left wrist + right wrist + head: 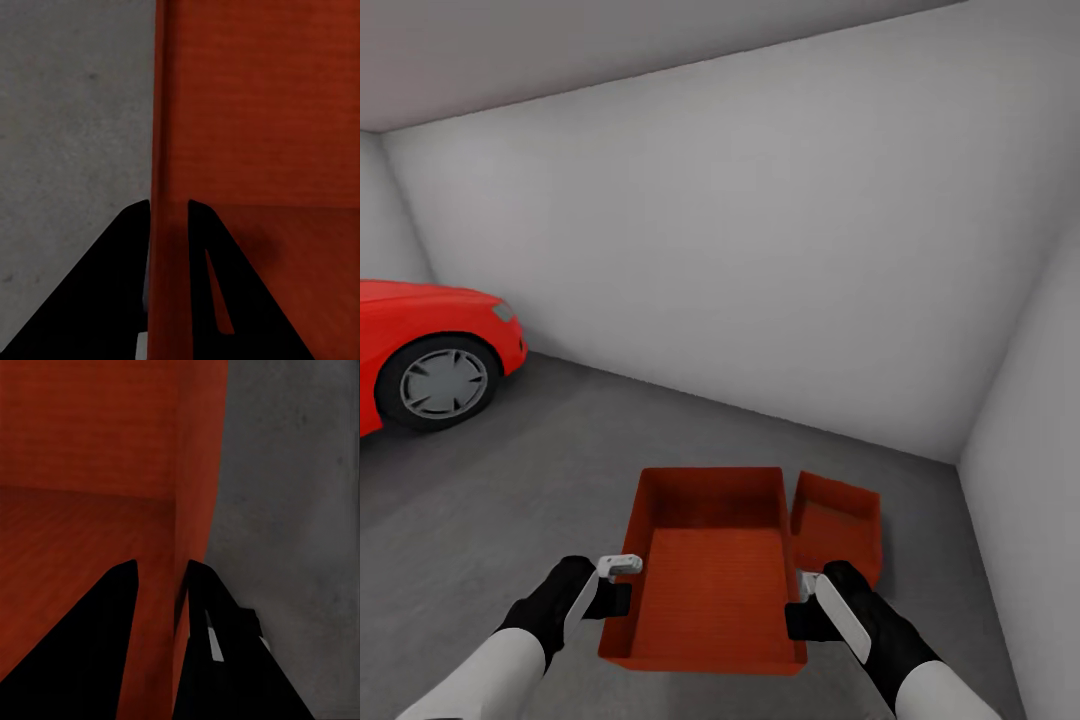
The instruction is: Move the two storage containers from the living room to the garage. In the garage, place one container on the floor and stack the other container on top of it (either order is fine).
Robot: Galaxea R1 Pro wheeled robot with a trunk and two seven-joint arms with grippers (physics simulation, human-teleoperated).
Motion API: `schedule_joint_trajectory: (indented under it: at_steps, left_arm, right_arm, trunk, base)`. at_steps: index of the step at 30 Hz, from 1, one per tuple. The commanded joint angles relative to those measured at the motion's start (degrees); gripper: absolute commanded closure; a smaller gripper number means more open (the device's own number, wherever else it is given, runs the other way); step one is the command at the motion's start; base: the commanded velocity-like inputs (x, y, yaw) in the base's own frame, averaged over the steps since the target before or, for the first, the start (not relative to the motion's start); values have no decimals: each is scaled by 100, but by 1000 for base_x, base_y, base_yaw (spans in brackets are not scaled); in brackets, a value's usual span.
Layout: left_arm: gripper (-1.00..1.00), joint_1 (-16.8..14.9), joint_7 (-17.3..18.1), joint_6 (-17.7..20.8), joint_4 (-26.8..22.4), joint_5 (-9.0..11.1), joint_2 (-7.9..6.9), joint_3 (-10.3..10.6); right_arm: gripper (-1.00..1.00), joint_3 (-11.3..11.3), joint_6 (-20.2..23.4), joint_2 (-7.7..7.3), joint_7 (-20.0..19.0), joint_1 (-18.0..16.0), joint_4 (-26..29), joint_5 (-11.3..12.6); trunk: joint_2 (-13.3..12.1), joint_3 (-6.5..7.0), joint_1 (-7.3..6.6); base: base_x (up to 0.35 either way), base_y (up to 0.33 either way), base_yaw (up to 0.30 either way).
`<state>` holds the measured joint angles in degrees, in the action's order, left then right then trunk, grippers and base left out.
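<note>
Two red bins showed in the head view, both in the garage. The near bin (705, 575) was held up between the two grippers, and the far bin (838, 522) sat on the grey floor (510, 500) just beside it, at its far right corner. The left gripper (616, 580) was at the near bin's left wall and the right gripper (807, 605) at its right wall. A red car (430, 350) stood well off to the left, cut off by the edge of the picture. To do this step well, I think the arms should lift the near bin together and keep it flat, carry it over the far bin, line up the walls, and only then lower it. In the left wrist view, the left gripper (168, 225) was closed on the near bin's thin wall (169, 112), one black finger (105, 285) outside over the floor and one inside. In the right wrist view, the right gripper (160, 581) pinched the other wall (196, 472) the same way, with one finger (82, 637) inside the bin. Much of the far bin was hidden behind the near bin, so how much room lay between them was hard to tell. The near bin's bottom was hidden too, so I could not tell how high it hung.
</note>
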<state>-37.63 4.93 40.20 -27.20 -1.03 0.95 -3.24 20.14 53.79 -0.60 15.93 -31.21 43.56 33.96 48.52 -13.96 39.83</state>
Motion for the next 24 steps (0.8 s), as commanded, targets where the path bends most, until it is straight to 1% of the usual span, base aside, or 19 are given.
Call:
schedule_joint_trajectory:
  at_steps: [1,24]
  left_arm:
    - [100,0,61,32,-4,-55,10,-71]
    - [100,0,61,32,-4,-55,10,-72]
  right_arm:
    - [100,8,-9,-1,25,-8,12,76]
    - [100,1,-9,-1,25,-8,12,76]
  trunk:
    - [7,-8,1]
    - [7,-8,1]
  base:
    - [0,0,-275]
    - [0,0,-275]
